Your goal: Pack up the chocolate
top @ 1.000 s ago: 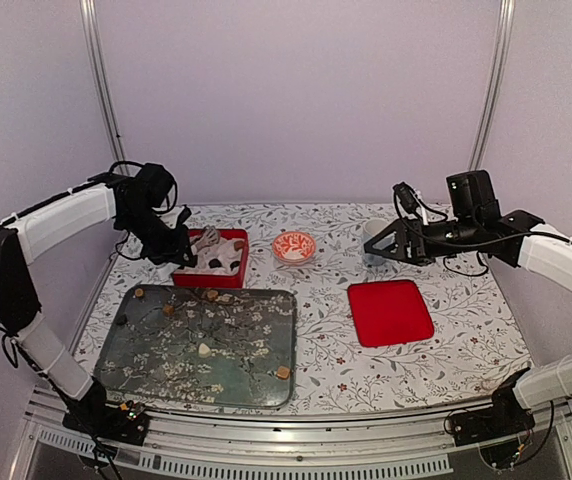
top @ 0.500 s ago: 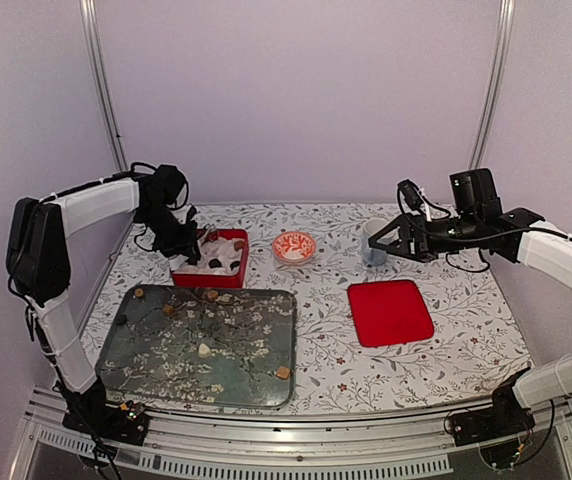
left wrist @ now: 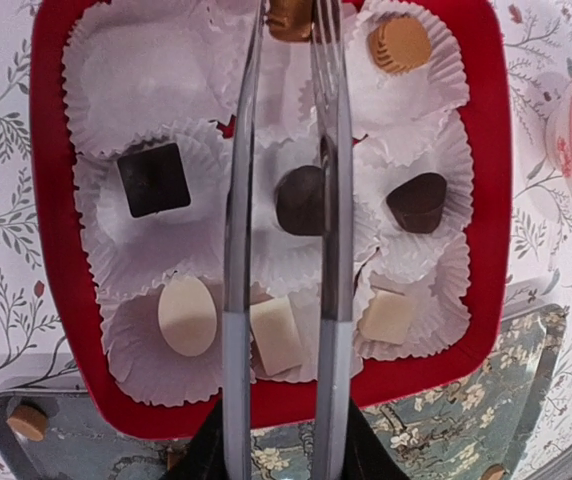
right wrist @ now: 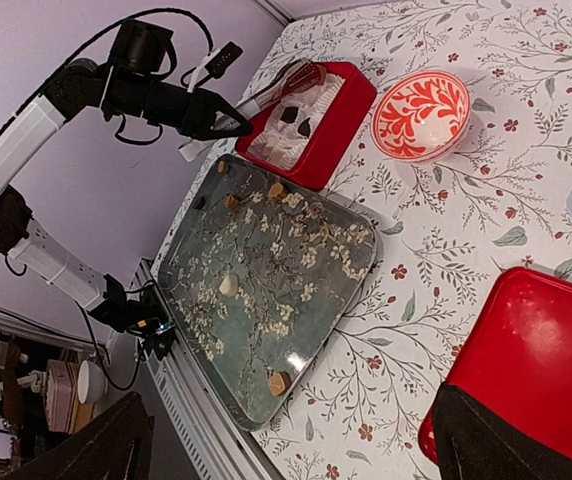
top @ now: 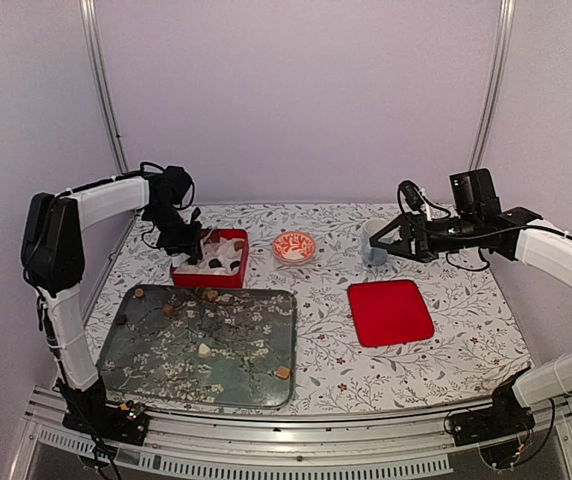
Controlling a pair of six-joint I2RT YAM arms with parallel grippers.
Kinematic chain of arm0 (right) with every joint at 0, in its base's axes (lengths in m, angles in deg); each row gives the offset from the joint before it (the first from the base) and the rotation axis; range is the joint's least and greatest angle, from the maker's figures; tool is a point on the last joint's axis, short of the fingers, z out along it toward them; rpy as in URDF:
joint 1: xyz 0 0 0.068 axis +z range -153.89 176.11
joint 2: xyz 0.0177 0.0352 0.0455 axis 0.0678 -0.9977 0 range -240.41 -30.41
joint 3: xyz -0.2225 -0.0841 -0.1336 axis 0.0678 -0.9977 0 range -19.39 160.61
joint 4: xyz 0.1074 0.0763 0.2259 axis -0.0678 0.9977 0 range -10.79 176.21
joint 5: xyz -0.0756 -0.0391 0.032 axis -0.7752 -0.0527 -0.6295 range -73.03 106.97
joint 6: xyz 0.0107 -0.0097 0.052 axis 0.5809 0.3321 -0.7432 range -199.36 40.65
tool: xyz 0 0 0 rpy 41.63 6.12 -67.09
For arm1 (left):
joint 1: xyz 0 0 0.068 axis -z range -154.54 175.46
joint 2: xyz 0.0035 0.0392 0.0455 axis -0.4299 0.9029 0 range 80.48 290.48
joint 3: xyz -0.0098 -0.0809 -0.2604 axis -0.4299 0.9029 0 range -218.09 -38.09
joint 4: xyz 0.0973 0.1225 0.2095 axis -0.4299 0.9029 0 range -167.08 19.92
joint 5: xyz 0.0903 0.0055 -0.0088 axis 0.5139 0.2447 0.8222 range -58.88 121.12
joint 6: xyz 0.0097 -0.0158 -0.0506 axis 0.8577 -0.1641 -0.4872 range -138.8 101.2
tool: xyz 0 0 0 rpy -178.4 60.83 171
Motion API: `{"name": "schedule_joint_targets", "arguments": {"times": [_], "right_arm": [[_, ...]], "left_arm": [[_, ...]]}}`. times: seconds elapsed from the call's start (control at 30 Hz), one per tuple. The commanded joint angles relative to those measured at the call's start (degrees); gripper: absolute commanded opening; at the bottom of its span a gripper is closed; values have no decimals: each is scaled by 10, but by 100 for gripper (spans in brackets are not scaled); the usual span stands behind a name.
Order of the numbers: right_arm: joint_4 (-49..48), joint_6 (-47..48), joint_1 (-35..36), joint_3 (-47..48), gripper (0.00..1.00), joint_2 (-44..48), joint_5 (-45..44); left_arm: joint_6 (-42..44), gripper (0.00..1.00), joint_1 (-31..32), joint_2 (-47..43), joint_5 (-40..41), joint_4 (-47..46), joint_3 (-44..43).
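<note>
The red box (left wrist: 51, 250) holds paper cups with chocolate: dark pieces (left wrist: 153, 179), a caramel round (left wrist: 399, 44) and cream-white ones (left wrist: 187, 315). My left gripper (left wrist: 288, 10) reaches over the box (top: 228, 277) on long thin fingers. It is partly open near a caramel chocolate piece (left wrist: 288, 20) at the far row. More chocolate lies loose on the dark floral tray (top: 146, 370), including a white lump (top: 204, 349) and a caramel cube (top: 282, 372). My right gripper (top: 378, 240) hovers open at the back right with nothing between its fingers (right wrist: 496, 440).
A red-and-white patterned bowl (top: 294, 246) stands right of the box. A pale cup (top: 371, 255) sits under the right gripper. The red lid (top: 390, 312) lies flat in front of it. The tray fills the near left of the floral tablecloth.
The left arm's elbow has swung back and up while its gripper stayed over the red box. The right arm shifted only slightly.
</note>
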Motion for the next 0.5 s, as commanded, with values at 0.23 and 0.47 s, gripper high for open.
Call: {"name": "schedule_joint_targets", "arguments": {"times": [0.23,0.47], "right_arm": [[-7,8,-5,16,99,0,10],[-7,7,-5,7,99,14,10]], "left_arm": [[13,30,-6,-7,2,13,-3],[5,36,-7,-67,0,25,13]]}}
